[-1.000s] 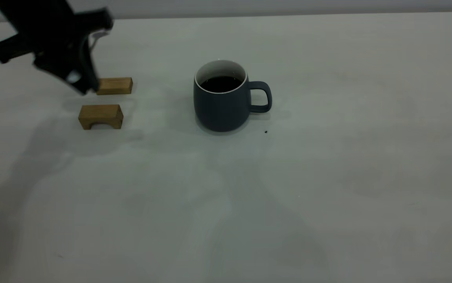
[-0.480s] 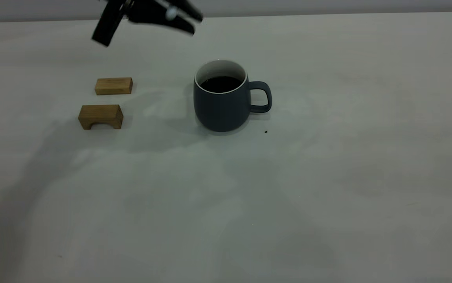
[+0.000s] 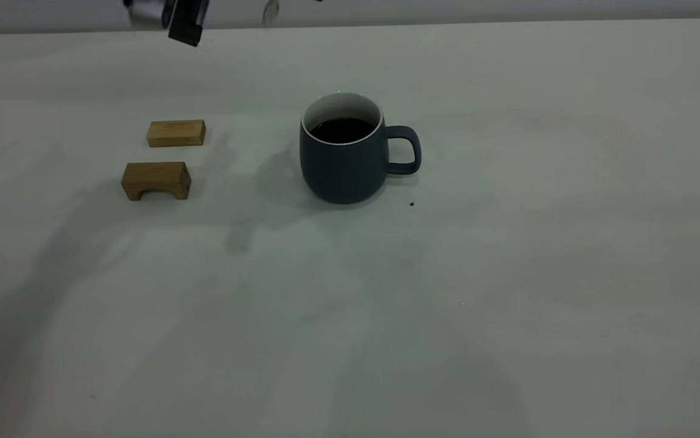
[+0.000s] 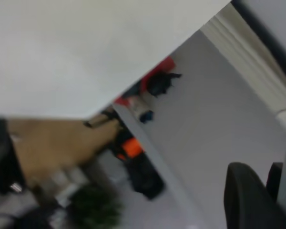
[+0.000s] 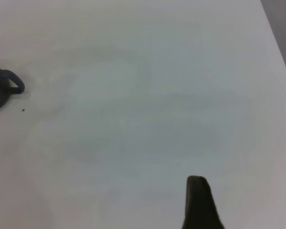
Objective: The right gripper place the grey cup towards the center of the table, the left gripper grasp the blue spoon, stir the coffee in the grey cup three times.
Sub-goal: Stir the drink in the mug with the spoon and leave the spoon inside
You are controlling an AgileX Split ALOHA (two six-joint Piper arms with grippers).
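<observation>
The grey cup (image 3: 343, 152) of coffee (image 3: 342, 129) stands mid-table (image 3: 508, 274), so stirring comes next: the left gripper (image 3: 187, 21), grip unreadable, hangs over the far edge and must lower the spoon's bowl into the cup.

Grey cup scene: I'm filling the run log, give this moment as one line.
grey cup: upright mid-table, coffee inside | left gripper: raised at far edge | spoon: unseen | right gripper: away from cup
</observation>
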